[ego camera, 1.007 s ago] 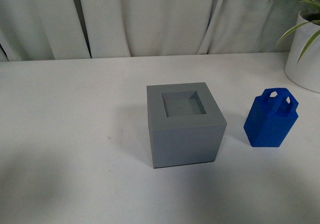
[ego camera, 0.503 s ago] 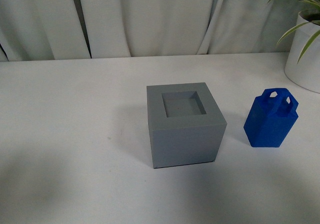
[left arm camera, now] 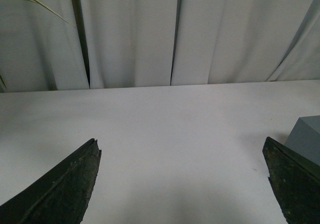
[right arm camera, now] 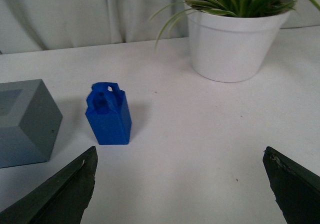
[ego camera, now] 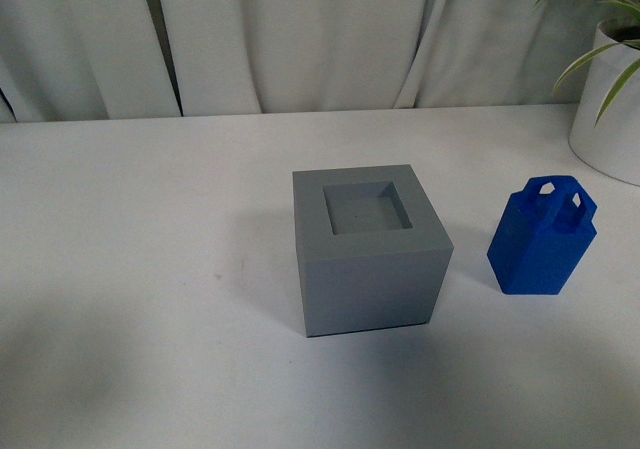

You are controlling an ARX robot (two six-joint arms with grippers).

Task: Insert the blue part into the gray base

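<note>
The gray base (ego camera: 368,251) is a cube with an empty square recess in its top, standing mid-table. The blue part (ego camera: 542,237) stands upright to its right, handles up, a short gap away. Neither arm shows in the front view. My left gripper (left arm camera: 182,154) is open and empty over bare table, with a corner of the gray base (left arm camera: 306,136) by one finger. My right gripper (right arm camera: 180,161) is open and empty; the blue part (right arm camera: 108,115) and the gray base (right arm camera: 25,121) stand ahead of it, apart from the fingers.
A white plant pot (ego camera: 610,104) stands at the table's back right; it also shows in the right wrist view (right arm camera: 236,44) beyond the blue part. White curtains (ego camera: 300,39) hang behind the white table (ego camera: 150,269).
</note>
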